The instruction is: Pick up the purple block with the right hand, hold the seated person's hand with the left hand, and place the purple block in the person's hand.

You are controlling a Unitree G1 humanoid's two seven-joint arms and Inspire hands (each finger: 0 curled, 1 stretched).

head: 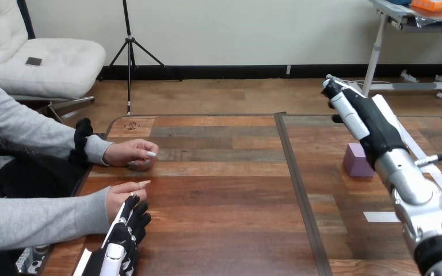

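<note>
Head view: purple block waits, untaken

Nearest, the left robot hand [121,238] lies with relaxed fingers just beside the person's near hand [124,195], not curled round it. Farther right, the purple block [355,161] sits on the desk [224,190], partly behind the raised right robot hand [369,123], which is released, fingers straight. The block looks small, rigid and probably light; pinch its opposite flat sides.
</note>
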